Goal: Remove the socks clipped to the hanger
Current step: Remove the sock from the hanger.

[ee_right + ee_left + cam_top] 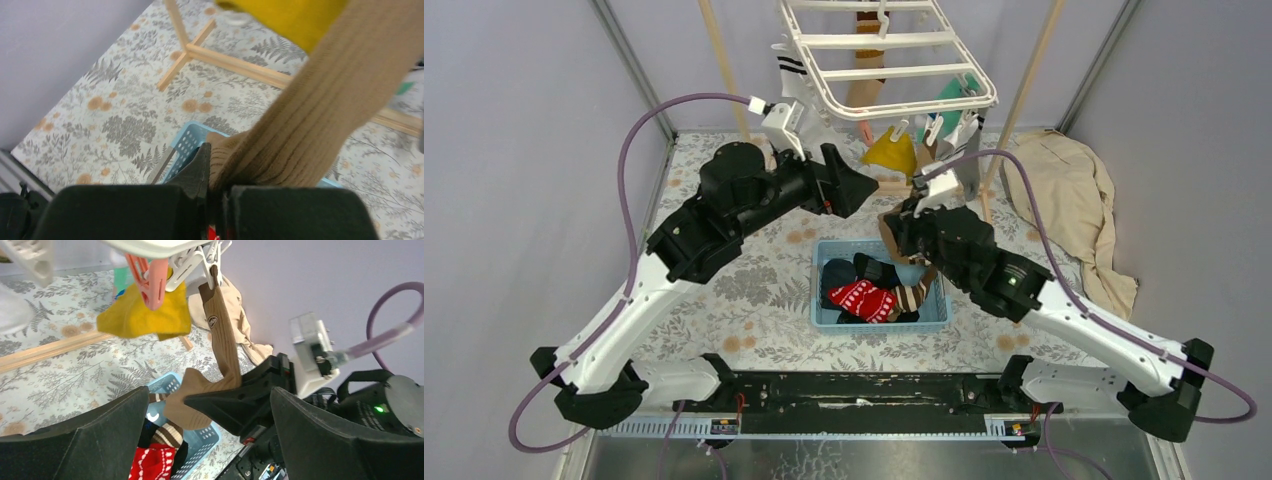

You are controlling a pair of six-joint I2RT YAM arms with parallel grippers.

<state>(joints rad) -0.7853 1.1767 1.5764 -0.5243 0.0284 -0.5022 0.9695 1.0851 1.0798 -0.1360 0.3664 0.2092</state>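
Here, the right jaws are pressing together on the foot end of a tan ribbed sock (220,335). In the right wrist view, the knit (320,110) is bunching into the narrow slit between the two dark fingers (190,185) at the bottom centre of the frame. In the left wrist view, the sock's cuff is hanging from a white clip (210,257) at the upper centre. Its leg is running down to the clamped foot just above the blue basket (816,290).

The left jaws are standing fully apart and holding nothing. Their black fingers (100,435) are framing the lower corners of the left wrist view, with the tan sock hanging between them, apart from both.

The white hanger (894,45) is hanging at the top centre of the overhead view. A yellow sock (892,152), a teal sock (954,95), a grey sock (969,170) and a white black-striped sock (789,70) are dangling from its clips.

The basket is sitting mid-frame on the fern-patterned tabletop (754,280). A red patterned sock (861,298), a brown-striped sock (911,296) and a black one (839,272) are lying inside it.

A beige cloth (1074,200) is lying at the right edge, and pale wooden poles (724,70) are rising beside the hanger.
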